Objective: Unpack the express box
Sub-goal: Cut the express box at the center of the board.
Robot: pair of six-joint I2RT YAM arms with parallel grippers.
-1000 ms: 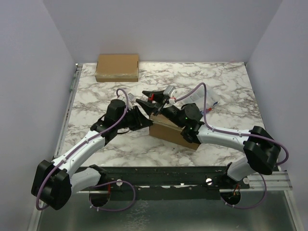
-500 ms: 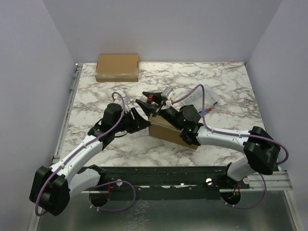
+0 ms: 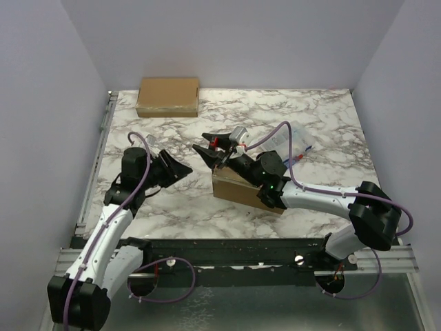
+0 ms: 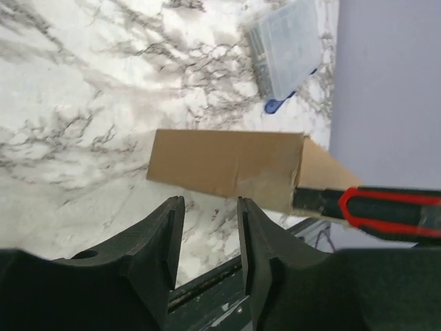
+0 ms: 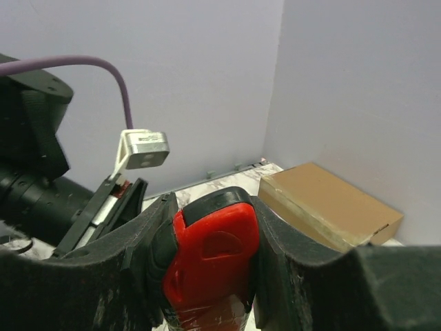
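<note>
On a white marble-patterned table, the right gripper pinches a red-and-black utility knife over the closed brown cardboard box at near centre, apparently to slit it open, while the left gripper hangs spread and empty to its left, seemingly clear of the blade.

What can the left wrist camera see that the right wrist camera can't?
Only the left wrist view shows the near brown cardboard box, the clear plastic packet beyond it, and the left gripper, open and empty. Only the right wrist view shows the flat brown cardboard box by the far wall. Both show the red-and-black utility knife, clamped in the right gripper.
</note>
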